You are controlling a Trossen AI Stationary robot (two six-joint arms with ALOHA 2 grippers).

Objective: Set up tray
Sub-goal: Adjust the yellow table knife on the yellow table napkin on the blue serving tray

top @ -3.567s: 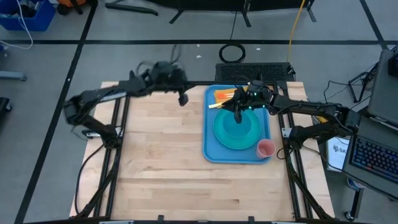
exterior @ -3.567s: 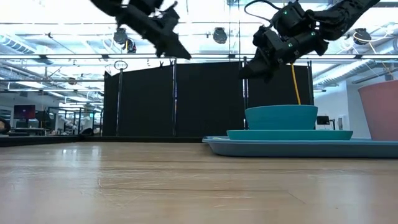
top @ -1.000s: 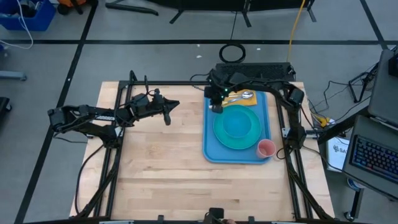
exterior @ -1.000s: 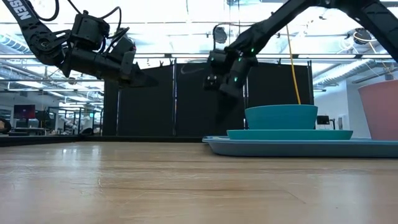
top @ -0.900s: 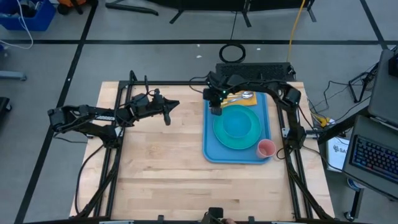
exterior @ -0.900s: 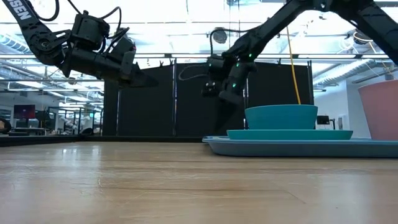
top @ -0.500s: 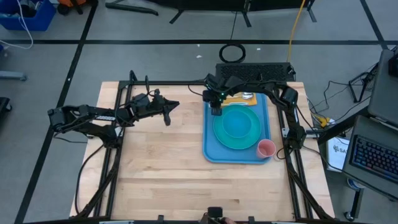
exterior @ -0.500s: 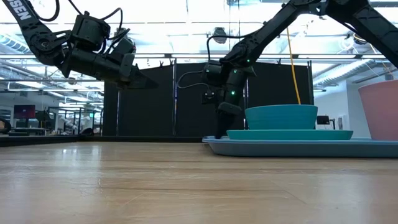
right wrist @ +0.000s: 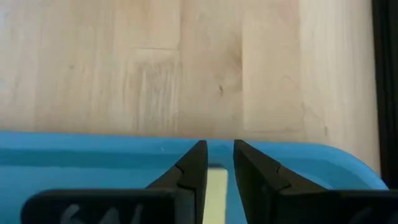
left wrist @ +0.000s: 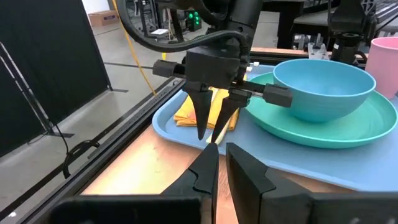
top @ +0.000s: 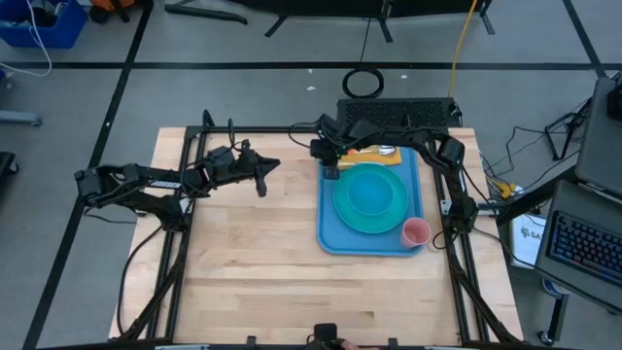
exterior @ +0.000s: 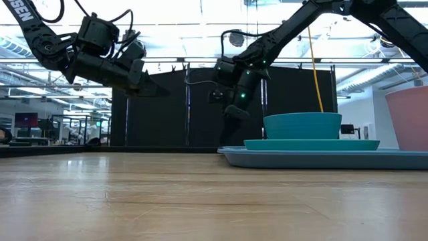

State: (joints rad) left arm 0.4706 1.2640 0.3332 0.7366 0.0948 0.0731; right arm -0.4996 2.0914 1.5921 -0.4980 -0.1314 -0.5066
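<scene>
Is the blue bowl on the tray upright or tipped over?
Upright. The bowl stands with its opening upward on the turquoise plate, inside the tray; the low view shows its rim level.

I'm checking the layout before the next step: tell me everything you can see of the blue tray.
The tray is a large, flat, blue rectangle of what looks like plastic, with rounded corners and a low raised rim. It lies flat on the right side of the wooden table. It carries a turquoise plate with a bowl, a pink cup at one corner and a yellow napkin at the far end. The right gripper hovers over its far-left rim.
</scene>
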